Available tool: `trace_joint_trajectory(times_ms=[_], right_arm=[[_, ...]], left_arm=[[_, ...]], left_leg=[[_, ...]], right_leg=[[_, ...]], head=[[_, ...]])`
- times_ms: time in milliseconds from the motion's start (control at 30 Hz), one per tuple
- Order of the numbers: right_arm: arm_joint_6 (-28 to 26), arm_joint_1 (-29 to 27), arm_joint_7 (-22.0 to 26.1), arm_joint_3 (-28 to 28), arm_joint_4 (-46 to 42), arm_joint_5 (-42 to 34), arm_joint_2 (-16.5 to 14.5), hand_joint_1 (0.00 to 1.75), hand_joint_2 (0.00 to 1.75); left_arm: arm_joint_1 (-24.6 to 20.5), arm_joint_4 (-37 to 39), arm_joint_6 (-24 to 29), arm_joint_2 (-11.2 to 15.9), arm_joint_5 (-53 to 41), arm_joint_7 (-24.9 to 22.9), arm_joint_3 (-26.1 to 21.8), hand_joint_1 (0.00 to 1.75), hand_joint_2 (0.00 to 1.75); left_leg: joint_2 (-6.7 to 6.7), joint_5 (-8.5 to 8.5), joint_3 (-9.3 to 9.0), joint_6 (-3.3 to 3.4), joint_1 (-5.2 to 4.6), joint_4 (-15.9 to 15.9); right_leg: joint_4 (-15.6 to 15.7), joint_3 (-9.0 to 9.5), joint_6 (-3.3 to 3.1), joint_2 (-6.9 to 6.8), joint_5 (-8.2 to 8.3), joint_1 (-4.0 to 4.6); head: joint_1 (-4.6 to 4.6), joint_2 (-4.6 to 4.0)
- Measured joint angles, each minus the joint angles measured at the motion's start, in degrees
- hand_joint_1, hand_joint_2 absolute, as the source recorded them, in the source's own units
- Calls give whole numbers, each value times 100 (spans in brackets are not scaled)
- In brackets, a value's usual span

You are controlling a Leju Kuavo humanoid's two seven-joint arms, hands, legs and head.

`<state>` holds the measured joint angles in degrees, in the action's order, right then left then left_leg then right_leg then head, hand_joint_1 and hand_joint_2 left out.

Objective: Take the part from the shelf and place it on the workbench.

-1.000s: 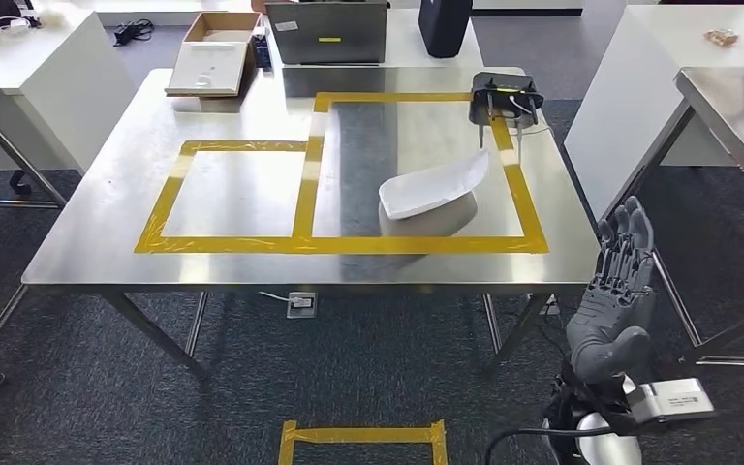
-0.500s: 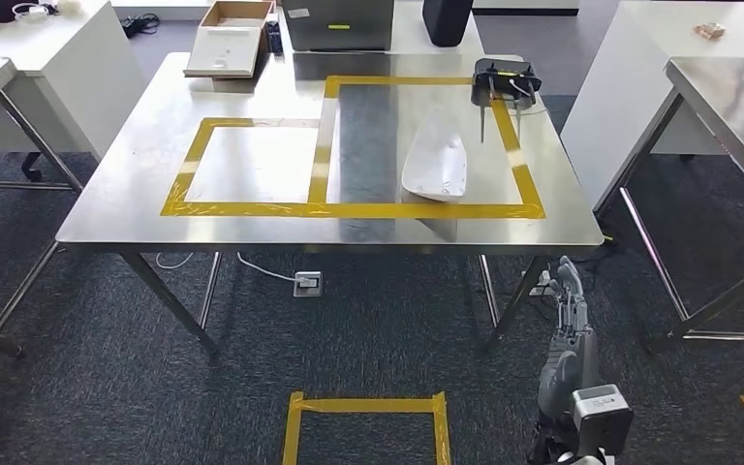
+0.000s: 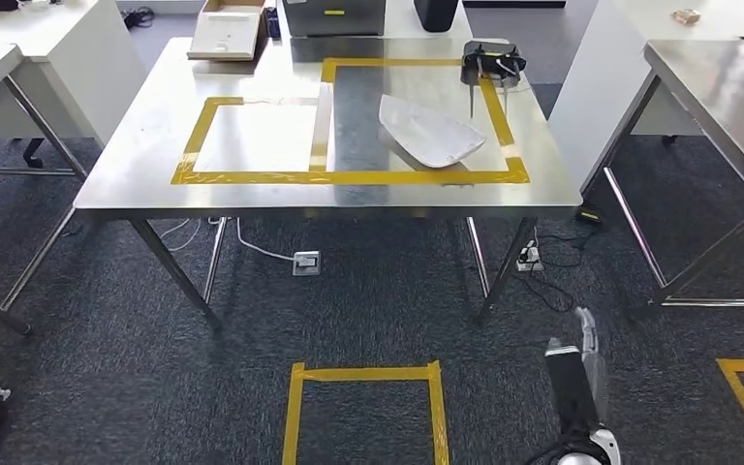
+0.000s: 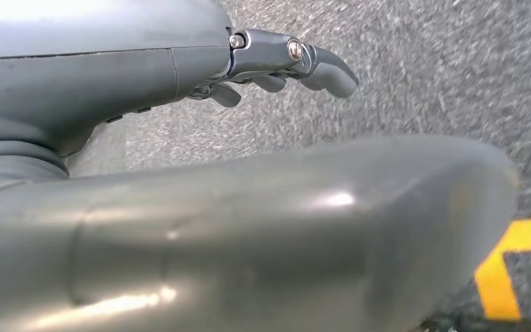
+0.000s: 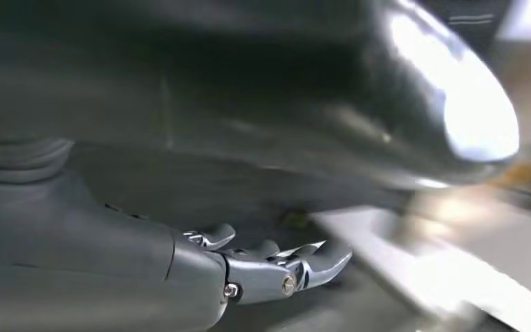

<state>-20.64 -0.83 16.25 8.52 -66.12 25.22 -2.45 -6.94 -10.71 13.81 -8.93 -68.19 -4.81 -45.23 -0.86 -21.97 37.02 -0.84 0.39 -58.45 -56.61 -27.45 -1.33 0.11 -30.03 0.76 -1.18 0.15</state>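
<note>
Lowered since a moment ago, my right hand [image 3: 589, 341] hangs by my side above the carpet, fingers [image 5: 318, 263] loosely apart, holding nothing. White part [image 3: 429, 132] lies on the surface [image 3: 136, 165] inside the larger taped frame, well apart from them. Left fingers [image 4: 325, 68] also empty, slightly curled.

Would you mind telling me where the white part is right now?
In the head view, the white part lies on the steel workbench, inside the larger yellow tape rectangle on the right side, near the black device.

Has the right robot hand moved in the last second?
Yes. The right robot hand dropped from beside the table edge to hang well below it.
</note>
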Motion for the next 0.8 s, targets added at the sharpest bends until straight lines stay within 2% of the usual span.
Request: trace_joint_trajectory(times_ms=[33,67,100,133,167,200,233,267,300,333,367,400,433,467,500,533,567,600,633,667,700,733,767,800], right_arm=[[102,248,-341,-3,723,286,6,0,0],[350,456,-616,-19,1410,399,2,0,0],[702,613,-860,-62,2051,334,-9,0,0],[1093,710,-1085,-149,2550,54,-20,0,0],[1458,753,-1349,-303,2970,-349,-38,0,0],[1720,745,-1631,-508,3338,-778,-59,0,0],[1890,701,-1871,-747,3666,-1148,-79,0,0],[1986,646,-2049,-982,3949,-1405,-104,0,0],[2033,599,-2192,-1181,4186,-1526,-121,0,0],[2052,572,-2367,-1334,4386,-1524,-131,0,0],[2044,567,-2679,-1427,4558,-1424,-135,0,0],[2027,562,-3087,-1483,4708,-1323,-136,0,0],[2023,542,-3480,-1533,4828,-1310,-143,0,0],[2043,499,-3724,-1606,4924,-1438,-153,0,0],[2090,442,-3713,-1745,5002,-1725,-164,0,0],[2144,388,-3535,-1937,5070,-2043,-188,0,0],[2183,346,-3285,-2135,5128,-2283,-210,0,0],[2185,326,-3067,-2313,5181,-2420,-230,0,0],[2135,320,-2940,-2443,5222,-2454,-249,0,0],[2038,319,-2856,-2536,5256,-2449,-255,0,0],[1929,318,-2786,-2614,5286,-2443,-256,0,0],[1848,317,-2704,-2683,5311,-2443,-257,0,0],[1819,317,-2607,-2744,5330,-2449,-257,0,0],[1850,323,-2498,-2792,5342,-2439,-258,0,0]], left_arm=[[-10,1,27,-8,62,10,9,0,0],[-12,2,55,-13,143,49,12,0,0],[-5,3,77,-15,226,109,11,0,0],[11,4,91,-11,289,176,9,0,0],[34,6,96,1,327,235,8,0,0],[61,8,97,21,347,280,6,0,0],[91,10,97,43,358,313,5,0,0],[121,11,96,64,363,331,5,0,0],[147,12,96,82,363,338,4,0,0],[159,12,91,94,346,328,3,0,0],[159,12,81,102,315,308,3,0,0],[151,12,67,105,283,284,4,0,0],[139,11,51,106,258,262,7,0,0],[137,12,38,107,243,249,9,0,0],[137,14,24,107,234,233,10,0,0],[141,15,9,108,216,216,12,0,0],[145,17,-3,110,192,194,14,0,0],[145,18,-15,113,172,169,15,0,0],[143,16,-23,116,157,145,16,0,0],[137,16,-33,119,143,117,17,0,0],[126,15,-56,120,118,92,22,0,0],[112,14,-85,120,76,73,35,0,0],[94,13,-121,120,16,64,62,0,0],[66,13,-157,119,-74,61,104,0,0]], left_leg=[[14,-99,54,-36,6,-58],[35,-318,140,-72,8,-222],[59,-629,237,-104,18,-502],[71,-938,337,-137,21,-860],[73,-1138,405,-166,26,-1230],[73,-1185,417,-187,30,-1515],[72,-1096,343,-203,34,-1643],[72,-940,177,-214,39,-1581],[76,-808,-94,-224,47,-1316],[91,-803,-437,-227,52,-904],[110,-866,-706,-198,46,-537],[122,-961,-883,-153,40,-254],[128,-1039,-949,-90,24,-107],[121,-1021,-905,-14,11,-93],[99,-973,-854,49,14,-78],[82,-901,-796,108,16,-69],[58,-817,-716,156,25,-57],[35,-730,-622,190,32,-51],[23,-649,-524,208,29,-51],[11,-566,-428,215,26,-54],[8,-483,-330,215,22,-58],[9,-397,-228,209,19,-66],[9,-312,-126,197,18,-73],[10,-230,-25,181,18,-78]], right_leg=[[27,-63,-38,-6,96,-14],[52,-142,-70,-18,197,-37],[60,-234,-88,-36,288,-52],[56,-332,-99,-50,366,-60],[47,-421,-95,-72,438,-65],[28,-510,-83,-100,501,-71],[-3,-606,-67,-133,557,-80],[-44,-704,-47,-163,605,-92],[-98,-812,-24,-181,650,-106],[-160,-918,4,-183,692,-111],[-212,-1000,38,-171,733,-111],[-251,-1054,76,-158,775,-107],[-262,-1081,116,-148,821,-105],[-247,-1084,157,-146,874,-109],[-239,-1099,195,-141,907,-121],[-278,-1135,230,-123,831,-132],[-415,-1196,263,-103,626,-142],[-667,-1274,290,-83,313,-152],[-1008,-1348,313,-69,-49,-156],[-1386,-1399,330,-65,-322,-160],[-1701,-1401,339,-61,-442,-162],[-1880,-1333,338,-58,-411,-161],[-1872,-1174,328,-54,-278,-160],[-1646,-910,309,-53,-122,-158]], head=[[0,0],[-2,0],[-4,0],[-10,0],[-14,0],[-16,0],[-18,0],[-18,0],[-18,0],[-25,0],[-31,0],[-39,0],[-46,0],[-49,0],[-52,0],[-51,0],[-50,0],[-46,0],[-43,0],[-42,0],[-41,0],[-40,0],[-38,0],[-37,0]])
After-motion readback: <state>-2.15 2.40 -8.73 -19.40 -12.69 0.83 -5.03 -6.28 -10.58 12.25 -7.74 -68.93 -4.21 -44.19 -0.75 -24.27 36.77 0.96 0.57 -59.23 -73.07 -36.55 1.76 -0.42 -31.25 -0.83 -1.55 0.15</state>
